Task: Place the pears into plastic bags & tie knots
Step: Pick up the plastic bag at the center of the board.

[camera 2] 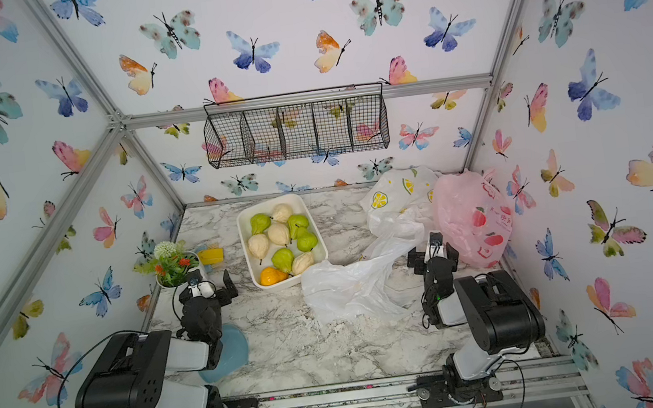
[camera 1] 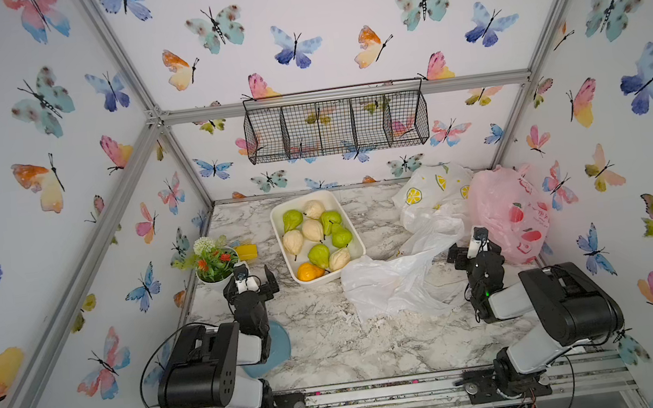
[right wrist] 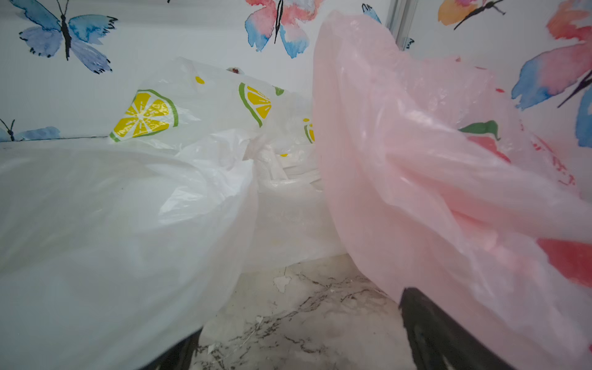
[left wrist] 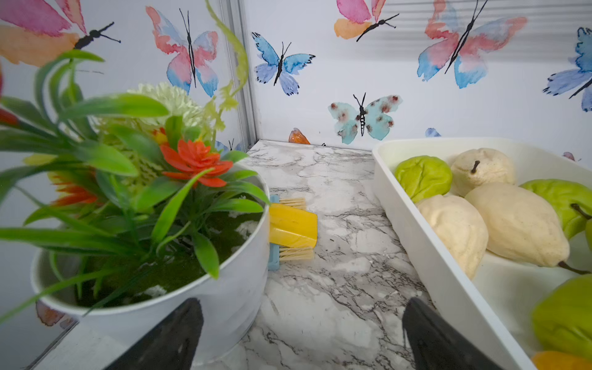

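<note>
Right of your left jaws, 9 small green, cream and orange toy pears [camera 1: 312,230] lie in the white rectangular plastic tray [camera 1: 331,201]; the crumpled translucent white plastic bag [camera 1: 384,286] sprawls nearer your right jaws. Both pairs stand spread, empty.

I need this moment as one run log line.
pears: all in white tray | plastic bags: crumpled, no pear seen inside | left gripper: open, empty, beside flower pot | right gripper: open, empty, between bags
</note>
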